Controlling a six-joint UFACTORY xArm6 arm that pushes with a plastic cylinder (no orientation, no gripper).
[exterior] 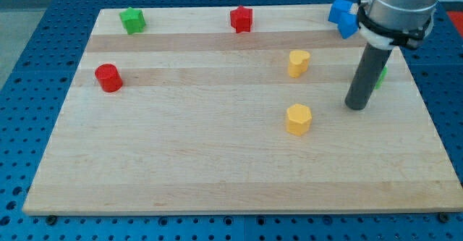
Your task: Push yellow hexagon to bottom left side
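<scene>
My tip stands to the view's right of the yellow hexagon, apart from it.
The hexagon lies right of centre on the wooden surface, below a yellow heart; I have no claw here, only the rod; a green block peeks from behind it; blue blocks sit at top right.

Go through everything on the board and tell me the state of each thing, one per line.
Yellow hexagon: untouched, centre-right, left of my tip.
My tip: on the board, touching no block.
Yellow heart-like block: free, above the hexagon.
Red cylinder: free, left side.
Red block: top edge.
Green block: top left.
Blue blocks: top right.
</scene>
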